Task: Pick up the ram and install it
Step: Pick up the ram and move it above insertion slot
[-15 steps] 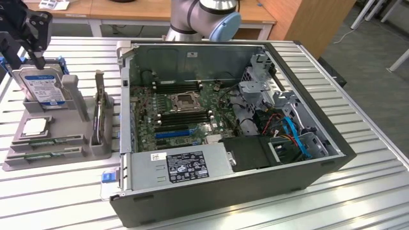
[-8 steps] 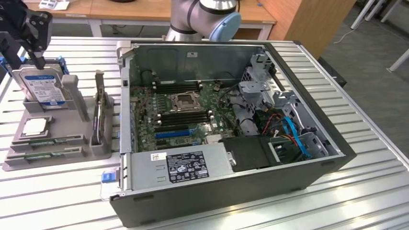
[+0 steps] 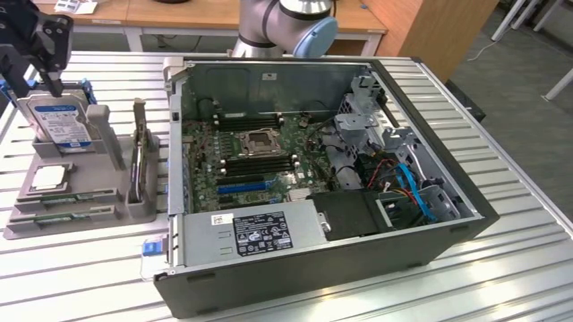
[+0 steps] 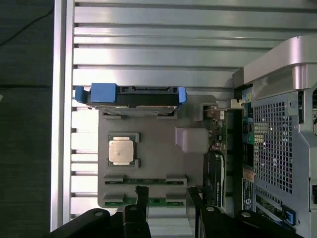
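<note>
The ram [image 3: 64, 216] lies in a slot of the grey tray [image 3: 23, 231] on the desk [image 3: 80, 268], at the lower left of the exterior view. The pincer [image 4: 167, 194] hangs above it, its fingers spread apart and holding nothing.

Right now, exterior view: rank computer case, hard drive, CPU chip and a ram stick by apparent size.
1. computer case
2. hard drive
3. CPU chip and ram: roughly alike. The ram is longer but thinner, so no ranking.

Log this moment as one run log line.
pincer open, empty | over gray tray | ram seated in tray | not installed
</note>
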Robot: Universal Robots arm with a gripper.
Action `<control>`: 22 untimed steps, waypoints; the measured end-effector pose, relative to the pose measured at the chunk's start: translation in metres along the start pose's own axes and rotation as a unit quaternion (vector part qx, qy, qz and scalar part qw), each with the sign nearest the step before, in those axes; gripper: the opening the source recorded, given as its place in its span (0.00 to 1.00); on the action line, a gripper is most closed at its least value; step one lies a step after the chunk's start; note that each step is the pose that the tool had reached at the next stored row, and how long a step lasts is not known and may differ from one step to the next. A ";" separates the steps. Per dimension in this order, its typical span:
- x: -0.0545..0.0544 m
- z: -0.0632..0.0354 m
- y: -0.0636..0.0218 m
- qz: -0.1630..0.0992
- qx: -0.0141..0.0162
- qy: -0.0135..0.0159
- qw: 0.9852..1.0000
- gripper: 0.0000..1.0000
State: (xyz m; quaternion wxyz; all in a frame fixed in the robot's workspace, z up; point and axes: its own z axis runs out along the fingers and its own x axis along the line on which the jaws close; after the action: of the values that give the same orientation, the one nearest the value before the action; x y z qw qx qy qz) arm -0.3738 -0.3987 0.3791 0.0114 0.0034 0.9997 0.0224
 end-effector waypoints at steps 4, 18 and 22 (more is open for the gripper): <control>0.000 0.0012 -0.0001 -0.036 -0.001 0.002 0.999 0.44; 0.000 0.0052 -0.0003 -0.151 -0.005 0.016 0.988 0.44; 0.000 0.0068 -0.0003 -0.182 -0.005 0.021 0.983 0.44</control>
State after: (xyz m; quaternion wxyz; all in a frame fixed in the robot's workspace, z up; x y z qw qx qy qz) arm -0.3739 -0.3987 0.3722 -0.0060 -0.1788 0.9835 0.0255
